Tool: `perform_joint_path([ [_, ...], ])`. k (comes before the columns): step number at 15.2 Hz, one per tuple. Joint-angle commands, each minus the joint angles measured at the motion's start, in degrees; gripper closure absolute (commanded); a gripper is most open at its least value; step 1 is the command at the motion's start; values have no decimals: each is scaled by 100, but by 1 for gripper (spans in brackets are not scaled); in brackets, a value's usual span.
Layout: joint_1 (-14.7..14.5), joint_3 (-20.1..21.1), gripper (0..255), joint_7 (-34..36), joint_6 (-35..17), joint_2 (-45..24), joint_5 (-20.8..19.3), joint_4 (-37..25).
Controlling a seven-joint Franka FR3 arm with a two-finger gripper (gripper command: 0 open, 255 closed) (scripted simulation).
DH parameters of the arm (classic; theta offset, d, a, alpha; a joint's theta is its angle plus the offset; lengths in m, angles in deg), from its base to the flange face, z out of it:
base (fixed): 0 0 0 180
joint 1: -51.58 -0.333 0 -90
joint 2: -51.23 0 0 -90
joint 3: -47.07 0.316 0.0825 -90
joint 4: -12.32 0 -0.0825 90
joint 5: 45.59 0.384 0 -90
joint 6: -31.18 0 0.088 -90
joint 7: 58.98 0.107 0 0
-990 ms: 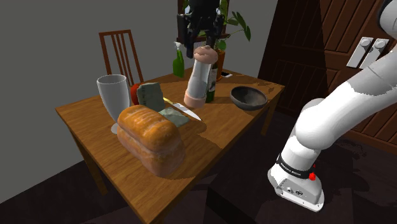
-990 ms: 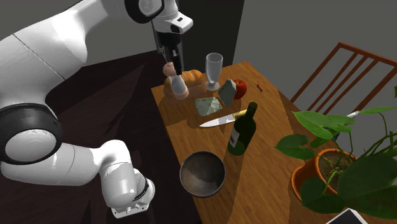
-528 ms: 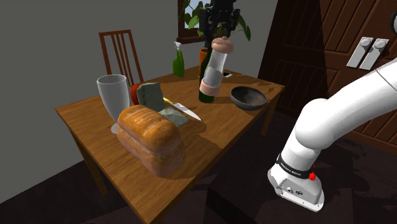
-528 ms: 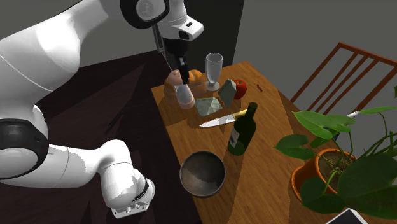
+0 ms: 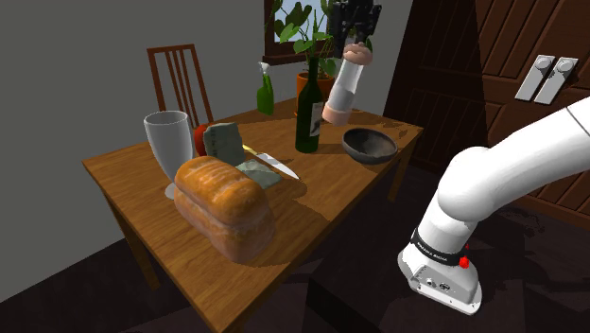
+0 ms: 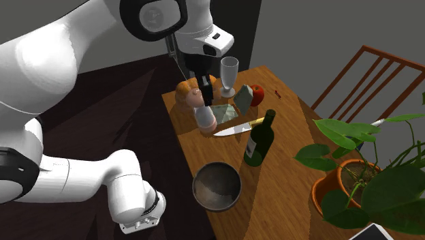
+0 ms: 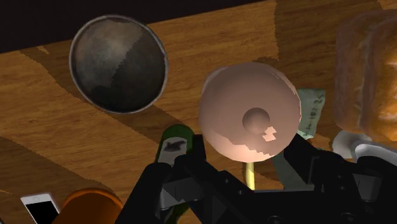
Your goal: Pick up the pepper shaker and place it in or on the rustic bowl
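Observation:
The pepper shaker [image 5: 342, 87], pale with a pinkish top and base, hangs tilted in the air with my black gripper [image 5: 354, 36] shut on its upper end. It is well above the table, between the dark wine bottle [image 5: 308, 109] and the dark round bowl [image 5: 369, 144], short of the bowl. In the second exterior view the gripper [image 6: 204, 86] holds the shaker [image 6: 206, 117] over the knife end of the table, with the bowl [image 6: 216, 185] nearer the stand. From the wrist, the shaker's round top [image 7: 249, 114] sits between my fingers [image 7: 170, 181], beside the bowl [image 7: 118, 63].
On the wooden table [image 5: 321, 203] lie a bread loaf [image 5: 227, 203], a tall glass [image 5: 167, 142], a knife [image 5: 274, 167], a grey block [image 5: 225, 142] and a red apple [image 5: 200, 137]. A potted plant [image 6: 354, 170], a phone [image 6: 373, 234] and a chair [image 5: 180, 80] stand at the far edges.
My gripper has carried the shaker toward the shoulder view's right and higher, from in front of the wine bottle to past it, closer to the bowl. The grip stays the same.

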Motion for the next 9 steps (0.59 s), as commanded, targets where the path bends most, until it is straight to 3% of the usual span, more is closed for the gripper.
perform_joint_path([
  [1, 54, -261, 255, -313, 81, 40, -127, -40],
  [9, 254, -1213, 255, -1454, 295, -95, -601, -434],
])
